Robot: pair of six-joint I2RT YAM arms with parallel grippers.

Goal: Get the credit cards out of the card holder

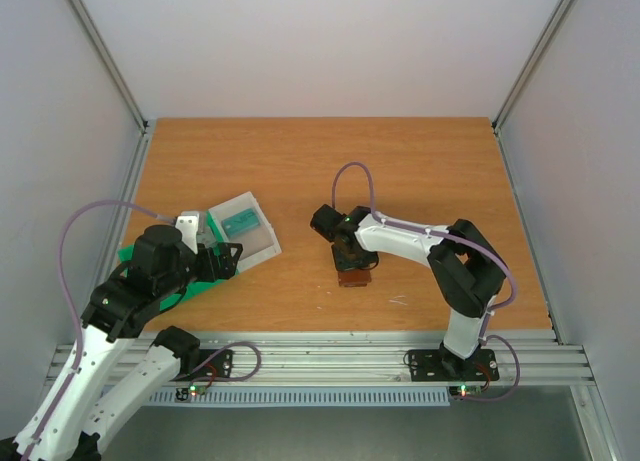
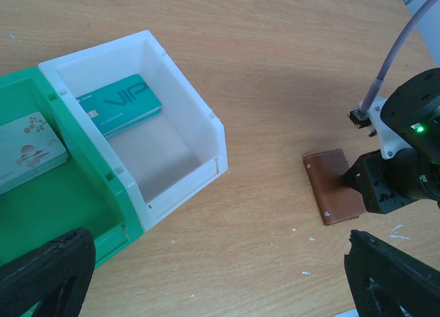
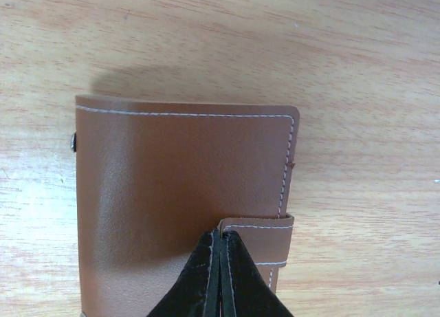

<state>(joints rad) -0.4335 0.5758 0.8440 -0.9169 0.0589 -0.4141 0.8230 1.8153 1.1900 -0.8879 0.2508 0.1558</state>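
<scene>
The holder [image 1: 356, 272] lies closed on the table [image 1: 420, 171], brown outside up, just right of centre in the top view and directly under the right gripper [image 1: 350, 258]. In the right wrist view the holder [image 3: 185, 172] fills the middle of the frame, with its strap [image 3: 265, 243] at the lower right. The right gripper [image 3: 218, 243] enters from the bottom edge with its jaws pressed together, the tips meeting at the strap's left corner. Whether the strap is pinched between them cannot be told. In the left wrist view the holder [image 2: 333, 186] lies at the right of the frame, and the right gripper [image 2: 352, 181] touches its right-hand edge. The left gripper [image 2: 220, 276] has its jaws fully apart and holds nothing. It sits at the lower left of the top view, above the green tray [image 2: 82, 193]. A teal card [image 2: 120, 105] lies in the white box [image 2: 199, 114], and a pale card [image 2: 27, 148] lies in the tray at the frame's left edge.
</scene>
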